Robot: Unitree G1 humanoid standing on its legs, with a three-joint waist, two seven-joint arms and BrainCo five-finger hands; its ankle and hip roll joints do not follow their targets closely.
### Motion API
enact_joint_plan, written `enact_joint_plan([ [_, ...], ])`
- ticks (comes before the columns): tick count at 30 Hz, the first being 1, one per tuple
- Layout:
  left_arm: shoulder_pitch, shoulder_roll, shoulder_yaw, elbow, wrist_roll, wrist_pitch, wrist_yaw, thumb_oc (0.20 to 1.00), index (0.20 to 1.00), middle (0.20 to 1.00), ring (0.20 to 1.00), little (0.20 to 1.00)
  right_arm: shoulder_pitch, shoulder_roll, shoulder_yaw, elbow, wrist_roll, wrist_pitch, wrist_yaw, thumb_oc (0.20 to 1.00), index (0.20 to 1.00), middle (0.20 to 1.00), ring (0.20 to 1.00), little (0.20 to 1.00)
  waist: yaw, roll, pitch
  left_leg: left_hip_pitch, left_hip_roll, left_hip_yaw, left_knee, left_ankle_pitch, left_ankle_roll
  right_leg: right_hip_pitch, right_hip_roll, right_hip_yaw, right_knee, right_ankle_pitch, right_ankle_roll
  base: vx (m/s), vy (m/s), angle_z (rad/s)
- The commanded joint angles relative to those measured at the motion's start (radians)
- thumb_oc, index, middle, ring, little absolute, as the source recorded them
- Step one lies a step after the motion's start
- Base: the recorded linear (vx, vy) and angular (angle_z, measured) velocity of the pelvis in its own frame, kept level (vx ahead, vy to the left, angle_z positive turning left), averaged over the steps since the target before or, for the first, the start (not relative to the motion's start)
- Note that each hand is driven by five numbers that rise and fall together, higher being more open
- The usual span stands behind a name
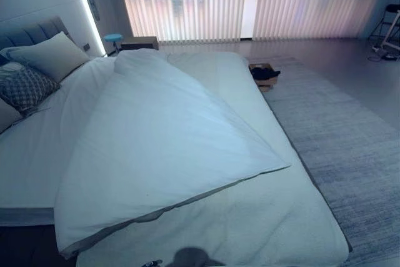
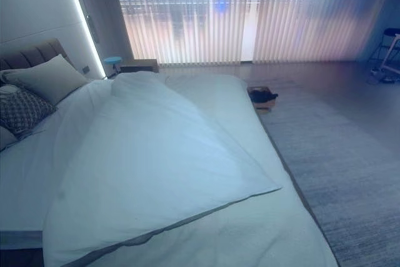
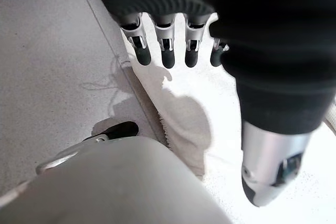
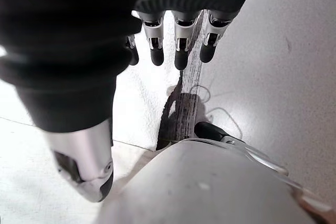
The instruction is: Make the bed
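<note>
Both hands (image 3: 173,35) (image 4: 168,35) slack, empty, above floor; duvet (image 1: 162,148) folded diagonally beside pillows (image 1: 50,57).

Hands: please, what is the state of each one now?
Left hand: open, fingers relaxed, holding nothing.
Right hand: open, fingers relaxed, holding nothing.
</note>
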Motion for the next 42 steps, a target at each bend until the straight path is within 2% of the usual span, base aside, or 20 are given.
enact_joint_plan([
  [1,-0.064,-0.036,-0.006,0.051,-0.014,-0.016,-0.001,1.000,1.000,1.000,1.000,1.000,-0.070,0.004,0.048,0.016,-0.020,-0.009,0.001,1.000,1.000,1.000,1.000,1.000,0.002,-0.059,0.006,-0.019,-0.038,0.011,-0.006,-0.005,0.008,0.030,-0.034,-0.029,0.010,-0.031,0.088,0.00,0.000,0.00],
  [12,-0.060,-0.036,0.024,0.060,-0.043,-0.014,0.015,1.000,1.000,1.000,1.000,1.000,-0.072,0.004,0.039,0.012,-0.007,-0.012,-0.005,1.000,1.000,1.000,1.000,1.000,0.008,-0.061,0.011,-0.012,-0.042,0.005,-0.005,-0.011,0.013,0.040,-0.038,-0.034,0.010,-0.034,0.089,0.03,0.005,0.00],
  [18,-0.052,-0.035,0.047,0.062,-0.068,-0.015,0.030,1.000,1.000,1.000,1.000,1.000,-0.071,0.013,0.011,-0.013,0.069,-0.022,-0.003,1.000,1.000,1.000,1.000,1.000,0.009,-0.060,0.009,-0.007,-0.045,0.010,-0.002,-0.018,0.017,0.046,-0.040,-0.031,0.010,-0.037,0.091,0.04,0.015,0.00],
  [22,-0.055,-0.033,0.057,0.052,-0.093,-0.024,0.058,1.000,1.000,1.000,1.000,1.000,-0.085,0.033,-0.042,-0.096,0.256,-0.054,-0.004,1.000,1.000,1.000,1.000,1.000,0.007,-0.055,0.019,-0.010,-0.048,0.015,0.005,-0.023,0.022,0.040,-0.044,-0.021,0.011,-0.036,0.092,0.02,0.022,-0.02],
  [28,-0.057,-0.030,0.046,0.028,-0.120,-0.032,0.081,1.000,1.000,1.000,1.000,1.000,-0.101,0.044,-0.058,-0.246,0.420,-0.080,-0.007,1.000,1.000,1.000,1.000,1.000,0.007,-0.052,0.040,-0.024,-0.050,0.019,0.008,-0.021,0.023,0.023,-0.047,-0.019,0.016,-0.034,0.095,0.01,0.026,-0.10],
  [29,-0.065,-0.029,0.039,0.022,-0.133,-0.033,0.093,1.000,1.000,1.000,1.000,1.000,-0.119,0.043,-0.067,-0.300,0.492,-0.089,-0.014,1.000,1.000,1.000,1.000,1.000,0.006,-0.050,0.054,-0.036,-0.051,0.021,0.007,-0.018,0.023,0.010,-0.049,-0.019,0.017,-0.032,0.095,0.00,0.000,0.00],
  [32,-0.073,-0.030,0.031,0.015,-0.149,-0.036,0.102,1.000,1.000,1.000,1.000,1.000,-0.151,0.046,-0.086,-0.325,0.580,-0.101,-0.020,1.000,1.000,1.000,1.000,1.000,0.009,-0.047,0.070,-0.051,-0.052,0.022,0.008,-0.014,0.022,-0.004,-0.051,-0.022,0.018,-0.029,0.096,-0.03,0.015,0.01],
  [35,-0.111,-0.035,0.001,0.001,-0.189,-0.040,0.125,1.000,1.000,1.000,1.000,1.000,-0.256,0.053,-0.124,-0.351,0.758,-0.137,-0.049,1.000,1.000,1.000,1.000,1.000,0.013,-0.039,0.120,-0.112,-0.053,0.019,0.022,-0.003,0.021,-0.063,-0.057,-0.019,0.029,-0.015,0.095,-0.11,0.015,0.00],
  [39,-0.140,-0.038,-0.021,-0.015,-0.219,-0.042,0.146,1.000,1.000,1.000,1.000,1.000,-0.342,0.058,-0.152,-0.375,0.868,-0.165,-0.080,1.000,1.000,1.000,1.000,1.000,0.019,-0.033,0.160,-0.167,-0.055,0.018,0.035,0.009,0.021,-0.120,-0.059,-0.014,0.042,-0.002,0.094,-0.10,0.016,-0.03],
  [42,-0.172,-0.042,-0.057,-0.037,-0.255,-0.045,0.174,1.000,1.000,1.000,1.000,1.000,-0.489,0.052,-0.193,-0.375,0.984,-0.216,-0.144,1.000,1.000,1.000,1.000,1.000,0.030,-0.022,0.209,-0.238,-0.058,0.014,0.042,0.027,0.021,-0.197,-0.062,0.002,0.053,0.019,0.094,-0.06,0.016,0.00],
])
